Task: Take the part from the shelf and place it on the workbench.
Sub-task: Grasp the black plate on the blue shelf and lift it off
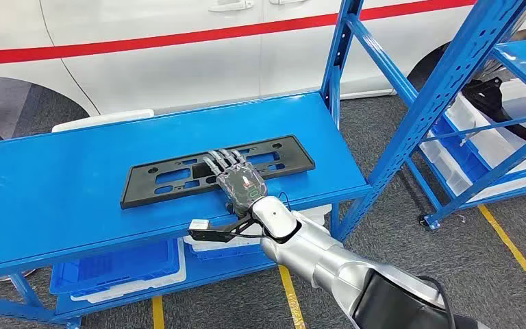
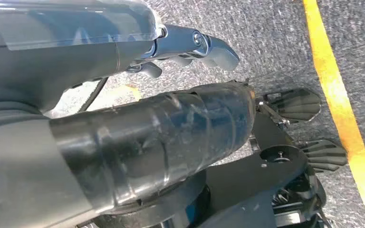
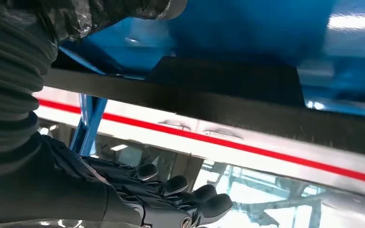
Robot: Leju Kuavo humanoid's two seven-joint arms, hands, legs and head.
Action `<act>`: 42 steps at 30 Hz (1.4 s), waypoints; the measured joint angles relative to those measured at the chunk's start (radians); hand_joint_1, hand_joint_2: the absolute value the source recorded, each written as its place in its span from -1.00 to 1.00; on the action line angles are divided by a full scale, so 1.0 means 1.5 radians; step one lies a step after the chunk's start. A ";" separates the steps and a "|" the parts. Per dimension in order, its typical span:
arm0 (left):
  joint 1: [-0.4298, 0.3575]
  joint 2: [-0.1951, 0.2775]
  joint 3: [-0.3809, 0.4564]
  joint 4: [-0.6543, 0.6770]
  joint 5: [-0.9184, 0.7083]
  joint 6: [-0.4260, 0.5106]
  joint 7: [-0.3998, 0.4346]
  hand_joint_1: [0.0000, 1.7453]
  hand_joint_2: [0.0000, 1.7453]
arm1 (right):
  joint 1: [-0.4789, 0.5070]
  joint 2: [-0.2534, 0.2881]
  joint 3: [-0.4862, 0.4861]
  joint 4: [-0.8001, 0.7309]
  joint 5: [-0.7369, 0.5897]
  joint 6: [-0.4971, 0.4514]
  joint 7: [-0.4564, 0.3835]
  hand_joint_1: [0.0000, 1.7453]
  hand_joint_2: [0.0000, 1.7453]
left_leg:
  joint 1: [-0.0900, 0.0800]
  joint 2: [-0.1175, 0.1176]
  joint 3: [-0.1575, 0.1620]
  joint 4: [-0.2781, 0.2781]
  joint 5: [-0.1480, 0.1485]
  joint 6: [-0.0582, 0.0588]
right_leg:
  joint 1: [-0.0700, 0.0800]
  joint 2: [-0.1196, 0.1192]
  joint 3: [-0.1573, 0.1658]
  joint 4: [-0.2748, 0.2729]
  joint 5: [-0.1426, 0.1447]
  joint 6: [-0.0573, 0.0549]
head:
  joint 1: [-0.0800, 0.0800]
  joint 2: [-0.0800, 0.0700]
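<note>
Right hand laid over the licence-plate frame just above the blue surface

The black licence-plate frame (image 1: 217, 170) was tilted just above the blue surface (image 1: 55, 185), its long axis running side to side across the robot's front, slightly raised toward the right. The right hand (image 1: 236, 179) was over its near edge just right of middle, fingers extended flat across it; whether they gripped it could not be told. The left hand (image 2: 190, 47) hung by the floor, well away, fingers loosely curled on nothing. Judged so, the right hand alone was placed for any release.
</note>
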State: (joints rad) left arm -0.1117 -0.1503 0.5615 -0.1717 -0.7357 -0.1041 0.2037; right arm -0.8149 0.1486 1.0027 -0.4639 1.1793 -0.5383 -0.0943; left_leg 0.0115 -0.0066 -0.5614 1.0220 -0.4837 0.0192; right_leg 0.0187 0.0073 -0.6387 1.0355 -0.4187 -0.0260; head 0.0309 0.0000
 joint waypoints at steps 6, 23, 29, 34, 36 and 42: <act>0.000 0.000 0.000 0.000 0.003 0.000 -0.005 -1.00 -1.00 | -0.018 0.008 0.004 0.036 0.012 0.001 0.050 0.98 1.00 | 0.000 0.000 0.000 0.000 0.000 0.000 | -0.001 0.000 0.000 0.000 0.000 0.000 | 0.000 0.000; 0.000 0.000 0.000 0.000 0.011 0.001 -0.007 -1.00 -1.00 | -0.023 0.008 0.004 0.067 0.008 -0.013 0.050 1.00 1.00 | 0.000 0.000 0.000 0.000 0.000 0.000 | -0.001 0.000 0.000 0.000 0.000 0.000 | 0.000 0.000; 0.000 0.000 0.000 0.000 0.011 0.000 -0.007 -1.00 -1.00 | -0.024 0.008 0.004 0.069 0.008 -0.013 0.049 1.00 1.00 | 0.000 0.000 0.001 0.000 0.000 0.000 | -0.001 -0.001 0.001 0.000 0.000 0.000 | 0.000 0.000; 0.000 0.000 0.001 0.000 0.012 0.000 -0.009 -1.00 -1.00 | -0.023 0.007 0.004 0.069 0.002 -0.018 0.037 1.00 1.00 | 0.000 0.000 0.001 0.000 0.000 0.000 | -0.001 0.000 0.001 0.000 0.000 0.000 | 0.000 0.000; 0.001 0.000 0.001 0.000 0.012 0.000 -0.013 -1.00 -1.00 | -0.023 0.005 0.004 0.069 -0.005 -0.023 0.028 1.00 1.00 | 0.000 0.000 0.001 0.000 0.000 0.000 | -0.001 0.000 0.001 0.000 0.000 0.000 | 0.000 0.000; 0.000 0.000 0.005 0.000 0.014 0.001 -0.041 -1.00 -1.00 | -0.013 -0.006 -0.006 0.060 -0.029 -0.042 -0.009 1.00 1.00 | 0.000 0.000 0.001 0.000 0.000 0.000 | -0.001 0.000 0.001 0.000 0.000 0.000 | 0.000 0.000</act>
State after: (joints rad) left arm -0.1114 -0.1503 0.5685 -0.1717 -0.7146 -0.1028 0.1425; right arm -0.8346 0.1393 0.9938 -0.3735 1.1359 -0.6007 -0.1080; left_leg 0.0111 -0.0066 -0.5596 1.0220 -0.4838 0.0193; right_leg 0.0172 0.0069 -0.6373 1.0354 -0.4187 -0.0258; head 0.0309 0.0000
